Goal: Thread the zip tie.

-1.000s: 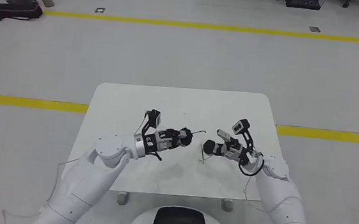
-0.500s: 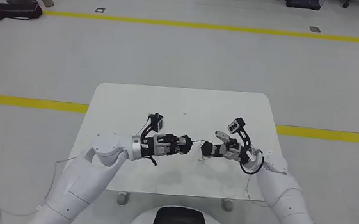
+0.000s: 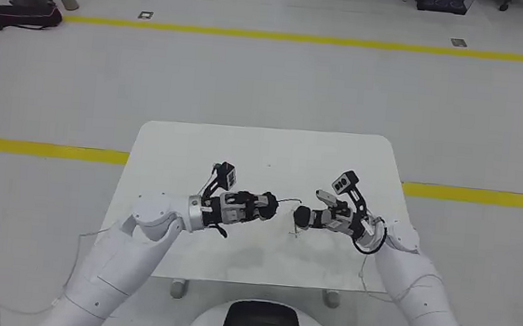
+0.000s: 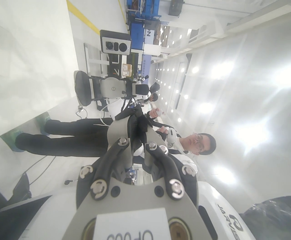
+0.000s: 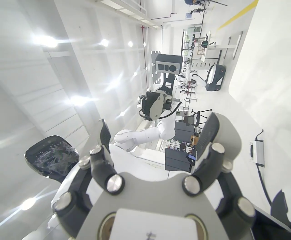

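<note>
My left gripper (image 3: 265, 205) hovers above the middle of the white table (image 3: 178, 156), shut on a thin black zip tie (image 3: 286, 202) whose free end points toward the other arm. In the left wrist view its fingers (image 4: 118, 134) press together on a dark strip. My right gripper (image 3: 302, 215) hangs just past the tie's tip, facing it. Its fingers (image 5: 208, 131) stand open with nothing between them. The right wrist view shows the left gripper (image 5: 152, 106) farther off, with the zip tie (image 5: 176, 109) curving out of it.
A yellow floor line (image 3: 47, 150) runs behind the table on both sides. A dark bag (image 3: 22, 13) lies on the floor at the far left.
The left gripper has carried the zip tie closer to the right gripper, then eased back slightly. The right gripper has shifted a little toward the tie.
</note>
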You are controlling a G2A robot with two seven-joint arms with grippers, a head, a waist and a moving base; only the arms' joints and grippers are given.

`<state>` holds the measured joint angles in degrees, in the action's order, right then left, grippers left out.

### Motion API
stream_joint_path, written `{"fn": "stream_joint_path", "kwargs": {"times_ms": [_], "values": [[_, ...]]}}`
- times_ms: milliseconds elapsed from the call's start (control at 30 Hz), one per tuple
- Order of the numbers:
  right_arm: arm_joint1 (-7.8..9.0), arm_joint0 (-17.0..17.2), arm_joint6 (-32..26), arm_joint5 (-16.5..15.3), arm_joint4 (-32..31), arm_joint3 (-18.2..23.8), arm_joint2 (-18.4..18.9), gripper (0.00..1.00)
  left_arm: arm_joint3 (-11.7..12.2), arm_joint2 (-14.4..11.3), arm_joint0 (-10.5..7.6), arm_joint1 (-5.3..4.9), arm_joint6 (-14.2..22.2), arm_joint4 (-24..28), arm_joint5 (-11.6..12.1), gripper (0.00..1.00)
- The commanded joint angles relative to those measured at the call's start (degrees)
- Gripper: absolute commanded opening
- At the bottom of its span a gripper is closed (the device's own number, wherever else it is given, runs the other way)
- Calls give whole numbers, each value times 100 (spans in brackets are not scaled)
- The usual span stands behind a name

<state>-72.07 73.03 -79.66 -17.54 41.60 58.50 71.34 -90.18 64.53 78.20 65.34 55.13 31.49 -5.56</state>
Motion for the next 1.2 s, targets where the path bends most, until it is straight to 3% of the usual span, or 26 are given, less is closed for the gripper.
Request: {"fn": "stream_joint_path", "kwargs": {"times_ms": [0, 133, 233, 533, 800, 1067, 1167], "values": [[75, 24, 1, 57, 131, 128, -92, 100, 61, 14, -15, -18, 218, 121, -68, 0], [266, 3, 1, 118, 381, 288, -414, 100, 161, -53, -86, -38, 511, 228, -110, 0], [387, -79, 1, -95, 268, 233, -593, 100, 147, -132, -148, -52, 489, -90, 112, 0], [382, -30, 191, -5, 301, 208, -594, 100, 154, -179, -147, -51, 417, 45, 37, 0], [449, -46, 1, 21, 679, 276, -698, 100, 459, -251, -281, -69, 754, 485, -134, 0], [455, 22, 84, -17, 668, 435, -701, 100, 500, -283, -322, -70, 604, 426, -51, 0], [486, 58, 1, -19, 719, 461, -622, 100, 600, -282, -319, -62, 628, 792, -130, 0]]}}
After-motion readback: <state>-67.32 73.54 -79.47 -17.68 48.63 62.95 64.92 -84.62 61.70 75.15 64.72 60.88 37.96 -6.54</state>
